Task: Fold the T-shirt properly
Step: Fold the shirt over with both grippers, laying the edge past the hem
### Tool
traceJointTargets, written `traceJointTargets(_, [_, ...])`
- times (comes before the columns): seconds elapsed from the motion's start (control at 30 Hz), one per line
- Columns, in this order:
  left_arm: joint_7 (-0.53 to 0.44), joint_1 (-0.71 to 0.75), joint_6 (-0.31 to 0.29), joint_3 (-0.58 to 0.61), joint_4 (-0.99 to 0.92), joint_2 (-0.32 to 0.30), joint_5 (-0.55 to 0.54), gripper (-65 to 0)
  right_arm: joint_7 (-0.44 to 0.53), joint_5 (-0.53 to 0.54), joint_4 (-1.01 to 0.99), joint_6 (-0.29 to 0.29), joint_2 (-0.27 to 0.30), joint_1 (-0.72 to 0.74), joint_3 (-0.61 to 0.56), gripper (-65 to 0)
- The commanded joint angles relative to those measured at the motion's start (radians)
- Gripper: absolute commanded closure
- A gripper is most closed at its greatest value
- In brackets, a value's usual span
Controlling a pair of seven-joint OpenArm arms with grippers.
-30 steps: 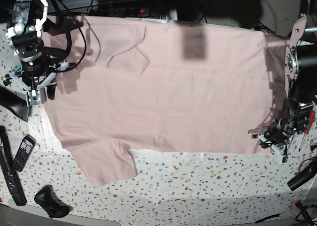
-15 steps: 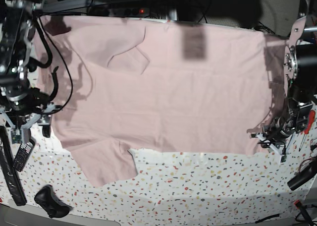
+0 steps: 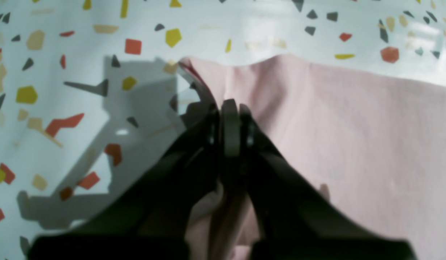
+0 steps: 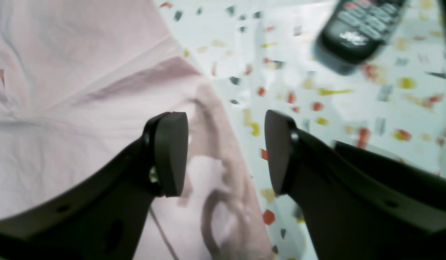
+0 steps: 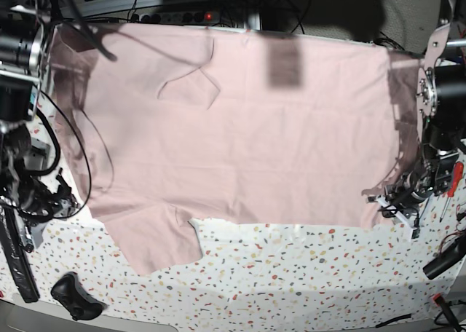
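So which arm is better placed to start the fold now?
Probably the left: the left gripper is already shut on the T-shirt at its hem corner. The right gripper hangs open at the sleeve edge, holding nothing.

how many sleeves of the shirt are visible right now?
2. One sleeve lies folded onto the shirt near the table's far edge; the other sleeve sticks out over the near edge, toward the base view's left.

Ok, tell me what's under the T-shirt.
The T-shirt lies spread on the speckled table, which shows bare around its near edge. Whatever else sits beneath the cloth is covered and cannot be seen.
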Motion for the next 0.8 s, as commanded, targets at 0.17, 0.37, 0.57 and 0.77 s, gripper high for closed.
traceJointTargets(0.17, [0.007,-0.027,-0.006,0.001,0.008,-0.009,0.000,0.0,0.116,-0.027,-0.214,0.003,0.003,0.198,-0.139,-33.1])
traceJointTargets(0.37, [0.008,-0.027,-0.006,0.001,0.008,-0.009,0.000,0.0,0.185,-0.136,-0.404,0.000,-0.046,0.291,-0.183,-33.1])
traceJointTargets(0.57, [0.008,-0.027,-0.005,0.001,0.008,-0.009,0.000,0.0,0.257,-0.218,-0.516,-0.006,-0.072,0.300,-0.183,-33.0])
traceJointTargets(0.77, [0.007,-0.027,-0.005,0.001,0.008,-0.009,0.000,0.0,0.270,-0.233,-0.544,-0.007,-0.074,0.296,-0.183,-32.9])
